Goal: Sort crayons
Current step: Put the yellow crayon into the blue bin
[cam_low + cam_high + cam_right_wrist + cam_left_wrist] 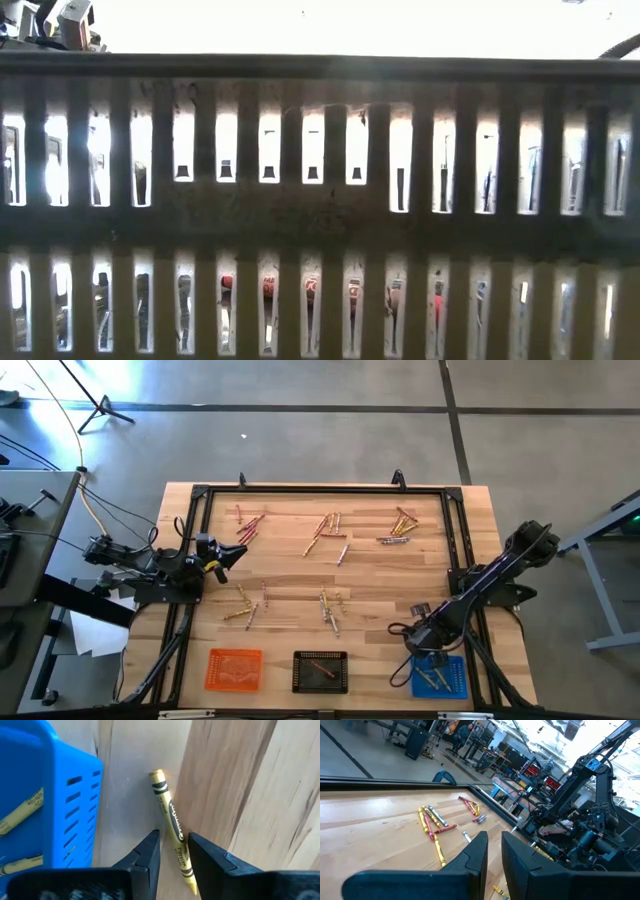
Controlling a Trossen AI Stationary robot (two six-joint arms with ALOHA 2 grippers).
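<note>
Right gripper (172, 851) of mine has a yellow crayon (171, 822) between its still open fingers, just beside the blue tray (47, 800), which already holds yellow crayons (20, 811). Other crayons (325, 535) lie scattered over the wooden table (290, 575). Left gripper (232, 555) hangs empty, fingers slightly apart, by the table's left edge.

Grey concrete floor (330, 440) crossed by dark seams; a black tripod base (100, 408) on it. Beyond the wooden table (365, 827), a workshop with metal racks (475, 750), benches, bright overhead light.
</note>
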